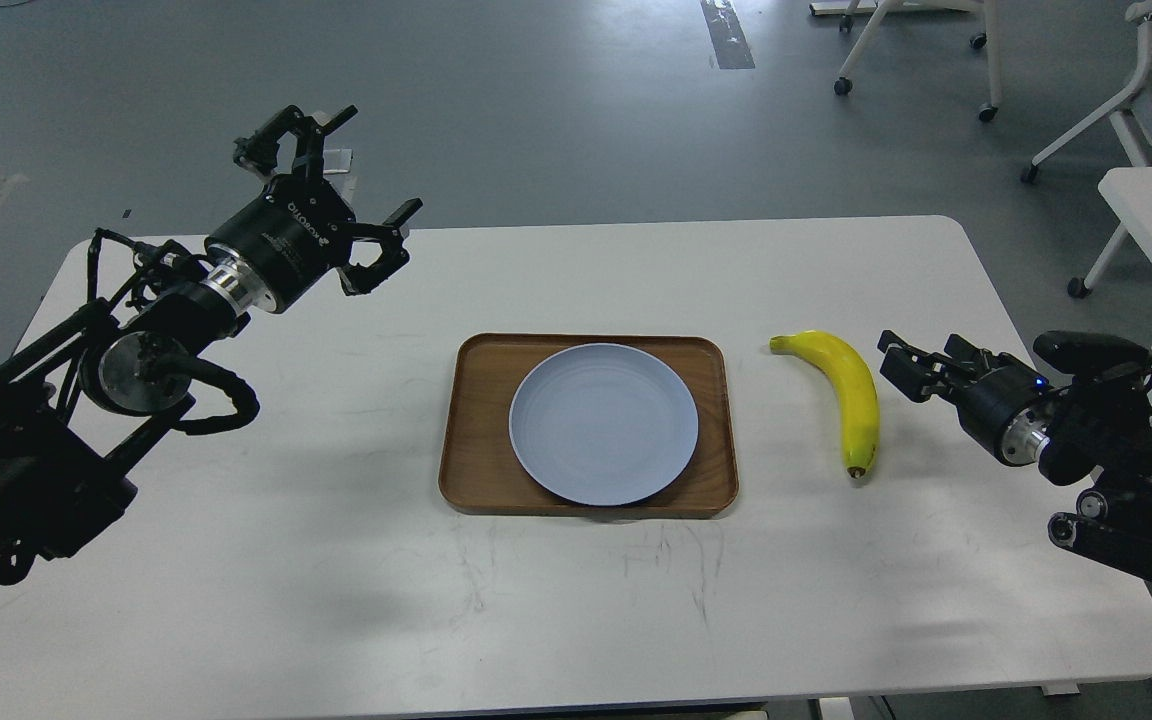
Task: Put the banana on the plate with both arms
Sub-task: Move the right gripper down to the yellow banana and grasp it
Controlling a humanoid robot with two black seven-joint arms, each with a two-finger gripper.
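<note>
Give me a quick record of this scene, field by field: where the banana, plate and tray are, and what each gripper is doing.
banana: lying on the white table, right of the tray, not held
plate: on the wooden tray, nothing on it
tray position: middle of the table
left gripper: open, raised above the table's far left part, holding nothing
right gripper: low, just right of the banana, fingers pointing at it, not touching; open or shut unclear
task state: banana not yet on plate
</note>
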